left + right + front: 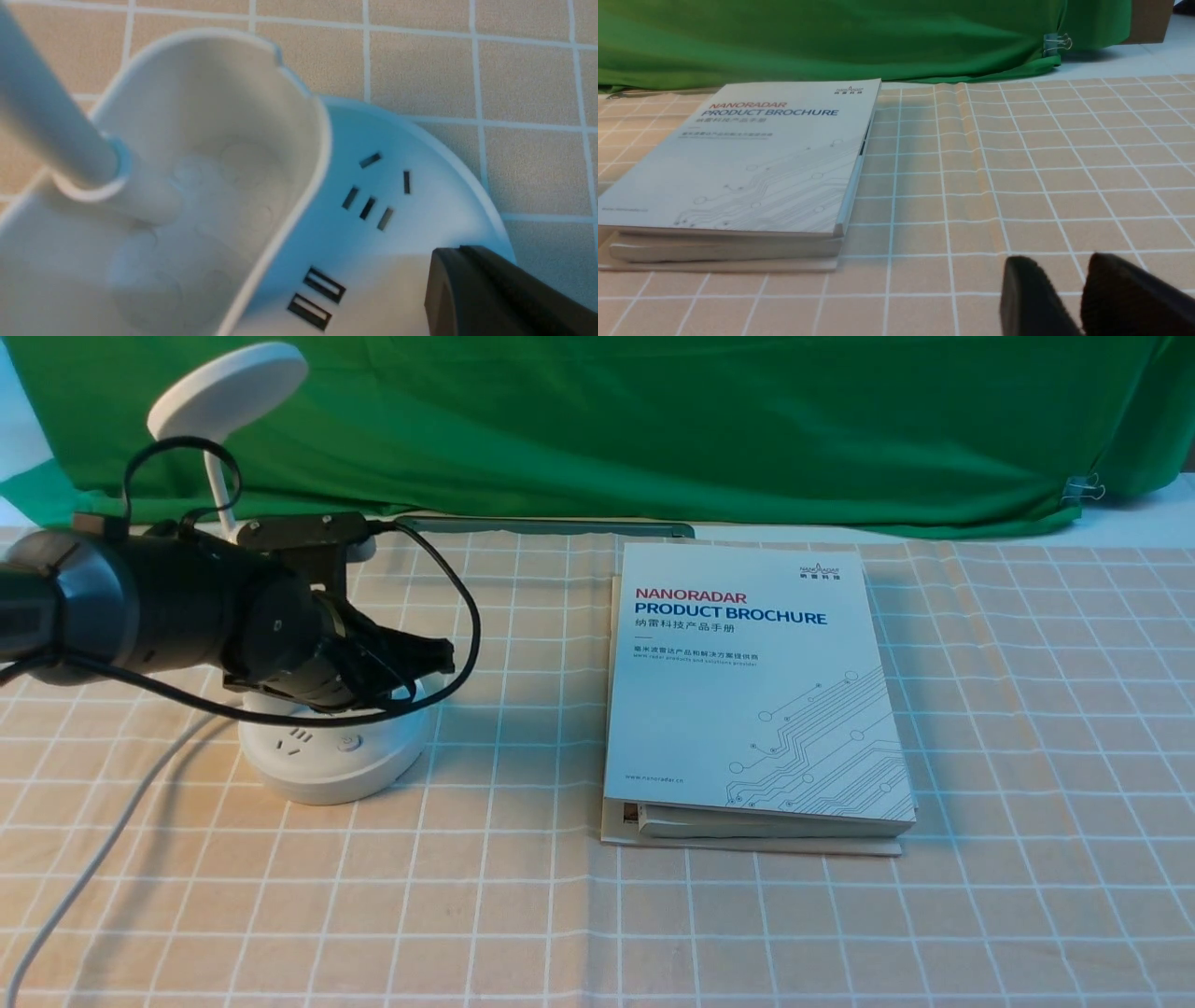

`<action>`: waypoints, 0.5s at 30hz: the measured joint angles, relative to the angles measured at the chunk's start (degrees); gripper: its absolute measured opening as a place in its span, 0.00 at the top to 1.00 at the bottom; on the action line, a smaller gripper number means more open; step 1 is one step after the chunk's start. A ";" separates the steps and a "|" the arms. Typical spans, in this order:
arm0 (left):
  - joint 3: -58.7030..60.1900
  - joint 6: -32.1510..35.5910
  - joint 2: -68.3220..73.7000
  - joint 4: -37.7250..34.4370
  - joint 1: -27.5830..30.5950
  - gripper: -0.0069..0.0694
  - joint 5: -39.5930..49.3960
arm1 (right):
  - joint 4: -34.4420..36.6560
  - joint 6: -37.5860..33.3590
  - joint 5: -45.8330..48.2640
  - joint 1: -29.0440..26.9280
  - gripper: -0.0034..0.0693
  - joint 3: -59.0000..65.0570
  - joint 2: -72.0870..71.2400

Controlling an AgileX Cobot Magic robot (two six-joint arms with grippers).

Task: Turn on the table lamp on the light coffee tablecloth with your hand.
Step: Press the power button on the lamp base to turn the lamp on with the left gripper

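From my seat the lamp (331,775) stands at about ten o'clock on the tabletop's checked cloth (523,896), my left gripper (458,252) over its base. Those fingers look pressed together, nothing between them; the right fingers (1031,298) stand narrowly parted, holding nothing. My worry is the round button (349,743): coming down off-centre, I'd press bare plastic. Pushing too hard or sideways could skid or tip the base, and swinging back toward eleven o'clock could catch the pen cup (299,214) or neck (219,481). The looping black cable (471,616) might snag too. In the left wrist view I can't see the button, and I can't tell whether the fingertips touch the base. The arm hides the cup from the front, and the white cord (103,849) runs out of frame.
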 joint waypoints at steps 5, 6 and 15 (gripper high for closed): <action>-0.11 0.00 0.51 -0.32 0.00 0.91 0.22 | 0.00 0.00 0.00 0.00 0.63 0.00 0.00; -0.15 0.00 0.69 -0.31 0.00 0.91 0.22 | 0.00 0.00 0.00 0.00 0.63 0.00 0.00; -1.71 2.97 3.81 -1.23 0.00 0.91 -0.68 | 0.00 0.00 0.00 0.00 0.63 0.00 0.00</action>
